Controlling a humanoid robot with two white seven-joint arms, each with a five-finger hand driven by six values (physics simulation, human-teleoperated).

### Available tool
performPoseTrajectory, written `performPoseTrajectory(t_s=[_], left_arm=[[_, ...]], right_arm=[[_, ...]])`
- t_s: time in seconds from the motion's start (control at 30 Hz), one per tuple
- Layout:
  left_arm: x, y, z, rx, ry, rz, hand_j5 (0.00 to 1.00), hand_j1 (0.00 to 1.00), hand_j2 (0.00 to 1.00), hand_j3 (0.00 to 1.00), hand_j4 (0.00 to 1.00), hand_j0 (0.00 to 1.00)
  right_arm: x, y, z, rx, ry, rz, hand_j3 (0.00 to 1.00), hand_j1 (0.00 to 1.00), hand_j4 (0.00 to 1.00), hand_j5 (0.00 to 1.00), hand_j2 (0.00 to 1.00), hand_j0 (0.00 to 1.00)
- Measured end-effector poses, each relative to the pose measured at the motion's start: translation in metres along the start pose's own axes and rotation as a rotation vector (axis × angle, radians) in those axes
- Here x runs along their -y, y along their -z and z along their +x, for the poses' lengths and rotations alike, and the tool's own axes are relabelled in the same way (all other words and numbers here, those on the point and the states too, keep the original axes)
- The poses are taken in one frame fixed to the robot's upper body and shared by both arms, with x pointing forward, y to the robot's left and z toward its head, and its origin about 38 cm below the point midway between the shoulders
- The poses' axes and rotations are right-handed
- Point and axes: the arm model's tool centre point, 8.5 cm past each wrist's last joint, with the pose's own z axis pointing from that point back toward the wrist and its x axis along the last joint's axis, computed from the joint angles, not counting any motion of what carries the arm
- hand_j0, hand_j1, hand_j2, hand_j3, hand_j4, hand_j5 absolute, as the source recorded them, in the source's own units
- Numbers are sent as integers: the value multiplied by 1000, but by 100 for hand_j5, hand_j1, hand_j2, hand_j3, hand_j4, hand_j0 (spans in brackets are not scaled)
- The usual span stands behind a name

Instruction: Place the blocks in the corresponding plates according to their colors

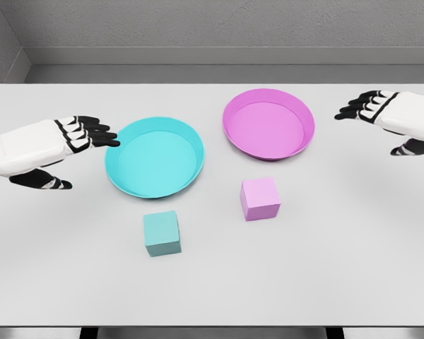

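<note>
A cyan block (162, 232) sits on the white table, just in front of the cyan plate (124, 138). A pink block (260, 198) stands to its right, in front of the pink plate (233, 113). Both plates hold nothing. My left hand (71, 152) hovers at the left, its fingers spread and reaching toward the cyan plate's left rim, holding nothing. My right hand (389, 127) hangs at the far right, to the right of the pink plate, fingers relaxed and holding nothing. Neither hand touches a block.
The white table (325, 268) runs to a front edge at the bottom of the view. A grey wall rises behind its far edge.
</note>
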Motion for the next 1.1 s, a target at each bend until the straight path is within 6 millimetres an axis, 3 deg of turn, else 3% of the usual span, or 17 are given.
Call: performPoseTrajectory(t_s=[0.2, 0.4, 0.47, 0.6, 0.73, 0.9, 1.07, 1.1], left_arm=[[-6, 5, 1, 10, 55, -60, 100, 100, 100, 100, 100, 100], [8, 18, 2, 26, 126, -221, 100, 100, 100, 100, 100, 100], [13, 28, 6, 47, 126, -234, 100, 100, 100, 100, 100, 100], [17, 52, 15, 103, 121, -222, 100, 100, 100, 100, 100, 100], [19, 75, 26, 161, 114, -200, 100, 100, 100, 100, 100, 100], [32, 89, 36, 207, 89, -211, 100, 100, 100, 100, 100, 100], [-1, 103, 37, 237, 184, -212, 100, 100, 100, 100, 100, 100], [4, 104, 39, 248, 180, -230, 100, 100, 100, 100, 100, 100]], right_arm=[[2, 0, -1, -4, -8, 0, 100, 100, 100, 100, 100, 100], [10, 3, 1, -10, -48, -6, 100, 100, 100, 100, 100, 100], [51, 13, 16, 37, -148, -61, 100, 100, 100, 100, 100, 100], [34, 42, 48, 158, -168, 10, 100, 100, 100, 100, 100, 100], [33, 60, 64, 212, -227, 63, 100, 100, 100, 100, 100, 100], [30, 87, 85, 290, -289, 114, 100, 100, 100, 100, 100, 100], [21, 102, 101, 344, -290, 135, 100, 100, 100, 100, 100, 100], [20, 104, 102, 350, -290, 136, 100, 100, 100, 100, 100, 100]])
